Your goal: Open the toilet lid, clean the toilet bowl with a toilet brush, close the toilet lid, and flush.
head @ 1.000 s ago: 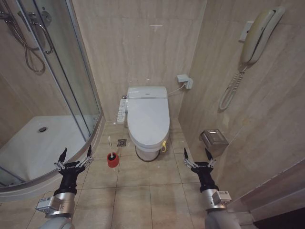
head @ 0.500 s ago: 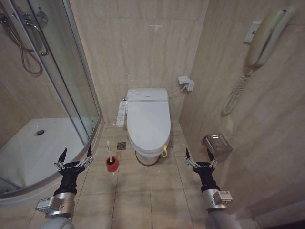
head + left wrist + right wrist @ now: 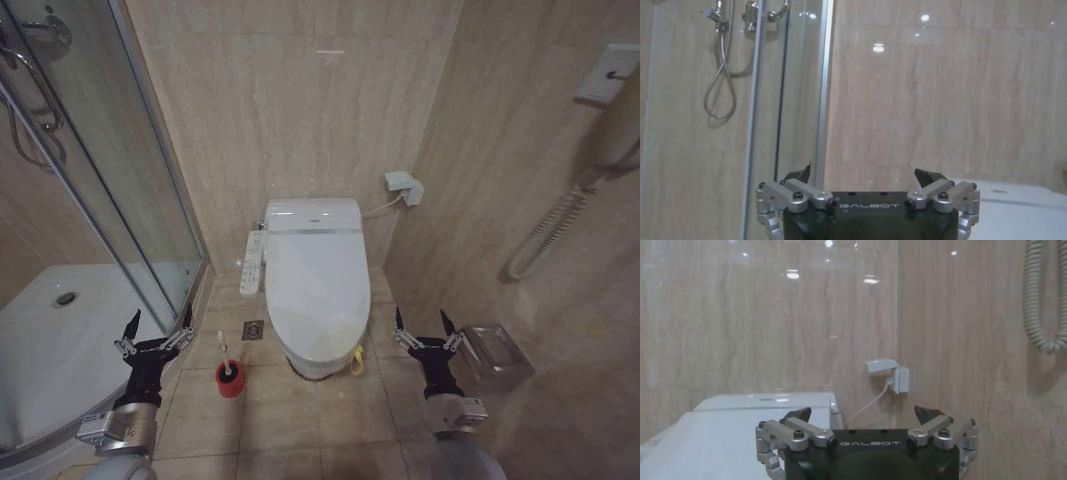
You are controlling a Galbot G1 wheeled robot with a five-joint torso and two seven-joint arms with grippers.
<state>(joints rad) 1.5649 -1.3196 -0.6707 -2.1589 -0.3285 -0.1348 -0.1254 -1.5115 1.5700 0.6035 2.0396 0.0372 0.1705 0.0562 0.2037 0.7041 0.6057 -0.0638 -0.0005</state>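
The toilet lid (image 3: 318,285) is down, a white glossy oval with a yellow strap loop (image 3: 357,361) at its front right edge; it hides the toilet bowl. The lid (image 3: 720,422) also shows in the right wrist view. The toilet brush (image 3: 224,352), with a thin white handle, stands in a small red cup (image 3: 230,380) on the floor left of the toilet. My left gripper (image 3: 155,328) is open, held up left of the brush. My right gripper (image 3: 423,324) is open, raised right of the toilet. Both hold nothing.
A glass shower enclosure (image 3: 95,200) with a white tray (image 3: 50,345) takes up the left. A control panel (image 3: 254,264) hangs on the toilet's left side. A floor drain (image 3: 253,329), a wall socket (image 3: 404,187), a metal paper holder (image 3: 496,355) and a wall phone cord (image 3: 555,230) are nearby.
The whole picture has shifted: the camera has moved closer, so the toilet and brush appear larger and lower. Both grippers stay open in the same pose.
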